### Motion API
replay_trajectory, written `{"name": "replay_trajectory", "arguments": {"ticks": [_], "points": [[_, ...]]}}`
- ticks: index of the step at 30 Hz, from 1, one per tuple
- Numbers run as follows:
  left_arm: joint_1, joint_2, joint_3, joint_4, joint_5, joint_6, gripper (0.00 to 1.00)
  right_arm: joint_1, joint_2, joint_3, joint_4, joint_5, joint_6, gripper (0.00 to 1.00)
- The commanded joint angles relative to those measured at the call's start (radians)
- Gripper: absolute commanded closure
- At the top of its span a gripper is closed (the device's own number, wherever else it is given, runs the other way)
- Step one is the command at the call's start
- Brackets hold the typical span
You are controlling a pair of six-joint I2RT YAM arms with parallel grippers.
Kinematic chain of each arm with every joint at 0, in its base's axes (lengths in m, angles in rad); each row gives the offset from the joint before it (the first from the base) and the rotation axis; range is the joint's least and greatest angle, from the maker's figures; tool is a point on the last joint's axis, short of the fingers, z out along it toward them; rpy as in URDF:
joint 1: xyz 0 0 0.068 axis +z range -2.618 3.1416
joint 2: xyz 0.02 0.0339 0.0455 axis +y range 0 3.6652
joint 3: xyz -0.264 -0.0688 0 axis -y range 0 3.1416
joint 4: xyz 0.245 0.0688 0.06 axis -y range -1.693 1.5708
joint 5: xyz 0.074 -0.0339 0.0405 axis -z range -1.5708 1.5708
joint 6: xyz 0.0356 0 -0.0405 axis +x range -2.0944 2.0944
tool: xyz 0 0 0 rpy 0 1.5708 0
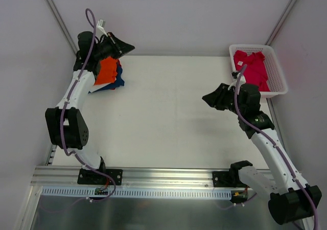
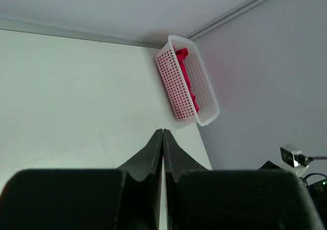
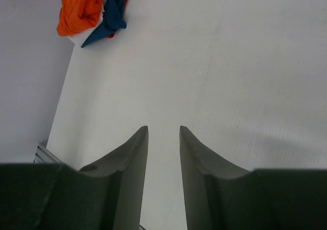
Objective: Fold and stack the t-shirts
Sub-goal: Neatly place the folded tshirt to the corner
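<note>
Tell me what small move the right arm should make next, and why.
Probably swing the right arm round toward the white plastic mesh basket. Its jaws stand open and empty over the white table, pointing away from the basket, where a crimson-pink cloth t-shirt lies crumpled and unfolded. The bright orange cloth t-shirt already tops the pile beside the left arm.

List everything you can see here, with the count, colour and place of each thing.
orange t-shirt: one, bright orange, top of the pile at the far left corner
navy t-shirt: one, navy blue, same pile, beside and under the orange
white cloth: one piece showing, white, middle of that pile
crimson-pink cloth: count unclear, inside the basket
basket: one, white mesh, far right corner
table: one, white
left hand: one, black, shut, over the pile
right hand: one, black, open, near the basket
</note>
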Motion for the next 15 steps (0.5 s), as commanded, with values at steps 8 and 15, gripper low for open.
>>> {"name": "replay_trajectory", "arguments": {"ticks": [8, 15], "points": [[-0.246, -0.049, -0.125, -0.164, -0.300, 0.321, 1.00, -0.007, 0.088, -0.015, 0.010, 0.094, -0.060, 0.65], [-0.434, 0.003, -0.125, -0.204, -0.505, 0.464, 0.95, -0.008, 0.187, 0.033, -0.050, 0.217, -0.126, 0.64]]}}
